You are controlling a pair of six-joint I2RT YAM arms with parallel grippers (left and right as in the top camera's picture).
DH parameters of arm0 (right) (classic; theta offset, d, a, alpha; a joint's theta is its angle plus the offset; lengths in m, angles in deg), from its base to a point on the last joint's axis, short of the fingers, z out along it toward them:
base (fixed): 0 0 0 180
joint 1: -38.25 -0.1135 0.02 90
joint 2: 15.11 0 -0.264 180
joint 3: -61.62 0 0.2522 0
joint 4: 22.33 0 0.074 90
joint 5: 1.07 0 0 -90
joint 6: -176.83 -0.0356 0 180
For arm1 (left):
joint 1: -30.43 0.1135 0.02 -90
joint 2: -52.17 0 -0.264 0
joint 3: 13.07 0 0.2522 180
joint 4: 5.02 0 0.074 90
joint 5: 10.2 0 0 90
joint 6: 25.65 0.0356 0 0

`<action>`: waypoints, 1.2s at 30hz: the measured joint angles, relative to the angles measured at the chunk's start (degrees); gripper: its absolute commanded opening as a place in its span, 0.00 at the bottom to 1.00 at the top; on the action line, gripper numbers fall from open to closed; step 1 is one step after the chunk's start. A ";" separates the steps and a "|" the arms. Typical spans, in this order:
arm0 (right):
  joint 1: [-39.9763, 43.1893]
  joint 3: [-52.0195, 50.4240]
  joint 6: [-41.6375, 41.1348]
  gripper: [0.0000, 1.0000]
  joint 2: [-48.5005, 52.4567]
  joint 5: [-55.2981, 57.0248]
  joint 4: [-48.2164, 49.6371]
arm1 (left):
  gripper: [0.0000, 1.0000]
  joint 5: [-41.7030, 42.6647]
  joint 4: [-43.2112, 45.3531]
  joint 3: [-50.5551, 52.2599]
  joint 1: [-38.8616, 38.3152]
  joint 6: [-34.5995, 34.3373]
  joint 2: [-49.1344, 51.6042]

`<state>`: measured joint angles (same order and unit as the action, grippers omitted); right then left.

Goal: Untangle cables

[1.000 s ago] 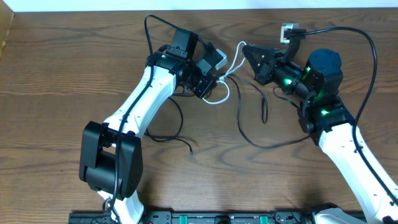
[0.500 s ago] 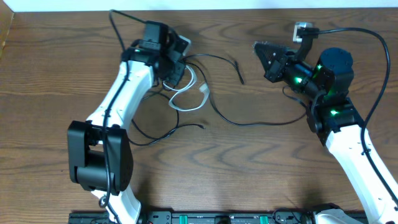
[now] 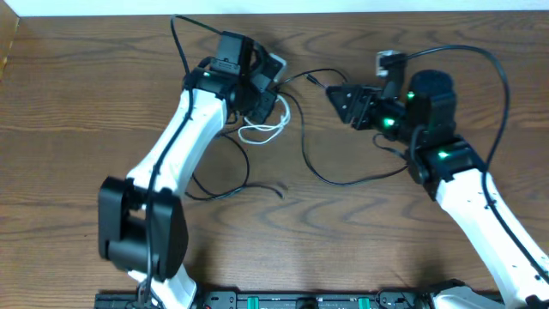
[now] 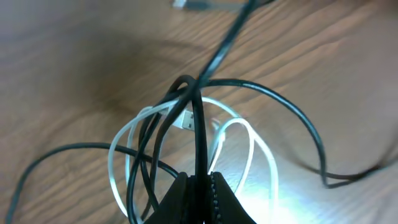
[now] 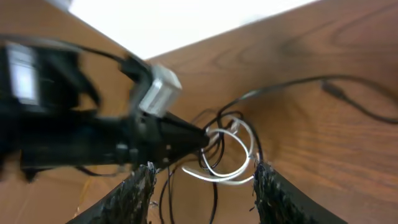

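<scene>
The thin black cable (image 3: 330, 181) lay mostly left-to-right across the brown wooden table (image 3: 69, 129), one strand pinched in my left claw (image 4: 202, 186) (thin white cable (image 3: 266, 130) coiled just beside); my right claw (image 5: 202, 180) gaped, empty.

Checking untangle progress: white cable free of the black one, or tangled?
Tangled: left wrist view shows white cable loops interlaced with black cable strands held by the left gripper.
</scene>
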<state>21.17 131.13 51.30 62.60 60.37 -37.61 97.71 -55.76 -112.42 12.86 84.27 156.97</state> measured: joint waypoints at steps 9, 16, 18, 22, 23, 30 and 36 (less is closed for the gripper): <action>-6.10 0.02 0.63 0.45 8.57 1.68 2.01 | 0.08 0.98 -0.20 0.00 -3.54 1.97 -11.17; -7.76 0.02 0.83 0.47 9.66 2.01 6.32 | 0.09 3.89 -0.66 0.00 -3.56 2.45 -11.91; -7.76 0.02 0.83 0.47 9.66 2.12 6.32 | 0.09 4.98 -0.74 0.00 -3.67 2.49 -11.91; -7.76 0.02 0.83 0.46 9.66 2.80 5.77 | 0.09 6.14 -1.01 0.00 -4.31 2.60 -11.91; -7.76 0.02 0.83 0.46 9.66 3.08 5.49 | 0.09 6.25 -1.03 0.00 -4.48 2.60 -11.91; -7.76 0.02 1.07 0.01 9.66 5.25 4.55 | 0.09 6.69 -1.09 0.00 -5.01 2.60 -12.28; -8.09 0.07 -0.04 0.01 9.66 8.72 1.09 | 0.09 6.91 -0.96 0.00 -5.05 2.60 -14.97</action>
<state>13.08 131.20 51.26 72.26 69.09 -36.52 104.62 -56.72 -112.42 7.81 86.87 141.99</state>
